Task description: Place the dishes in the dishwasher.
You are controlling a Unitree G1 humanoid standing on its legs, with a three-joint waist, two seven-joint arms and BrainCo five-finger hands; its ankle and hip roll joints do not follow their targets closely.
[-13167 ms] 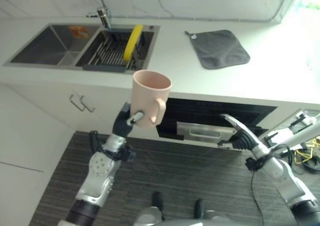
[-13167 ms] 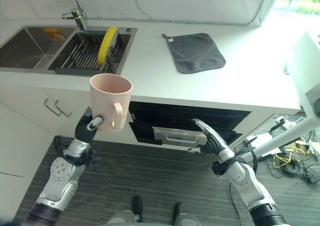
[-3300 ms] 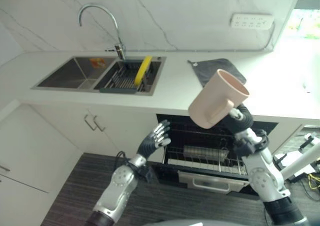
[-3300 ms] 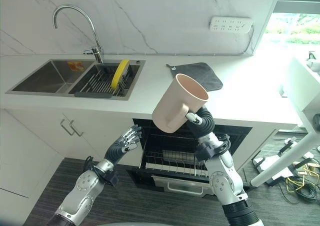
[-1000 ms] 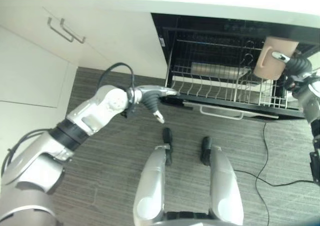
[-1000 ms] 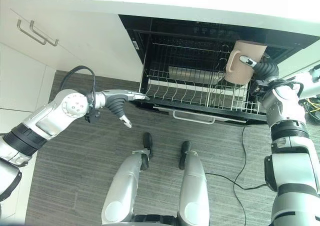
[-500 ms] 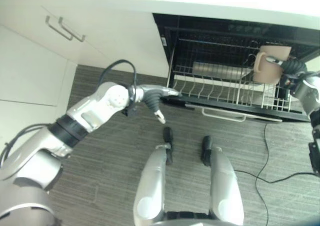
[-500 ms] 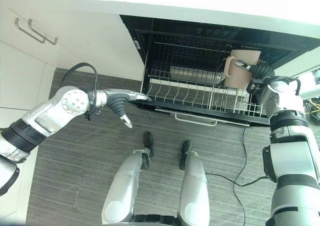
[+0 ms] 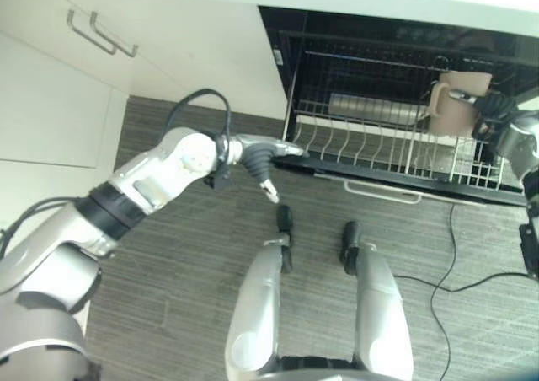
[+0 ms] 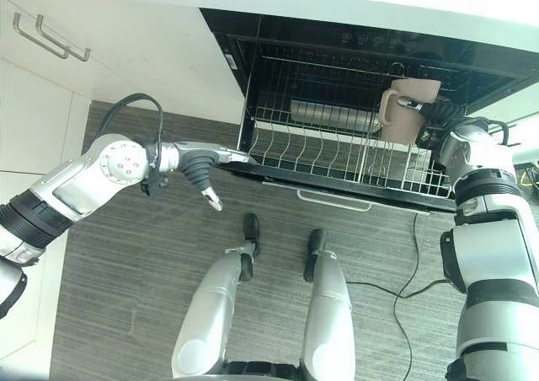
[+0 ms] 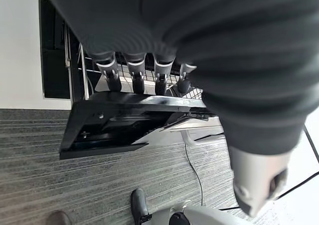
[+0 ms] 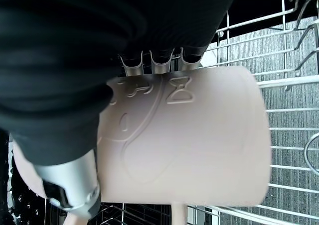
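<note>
My right hand (image 10: 440,116) grips the mug (image 10: 404,111), tipped on its side, handle leftward, over the rack (image 10: 337,158); left hand (image 10: 210,163) fingers straight.

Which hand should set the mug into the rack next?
Right. The right hand already grips the pink mug over the pulled-out dishwasher rack. The left hand rests with straight fingers at the rack's front left corner, holding nothing.

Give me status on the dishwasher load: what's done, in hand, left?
Done: the dishwasher is open, its wire rack pulled out. In hand: the right hand holds the pale pink mug over the rack's right side, not yet released. The left hand, fingers straight, rests at the rack's front left corner. Left: set the mug down, let go.
</note>
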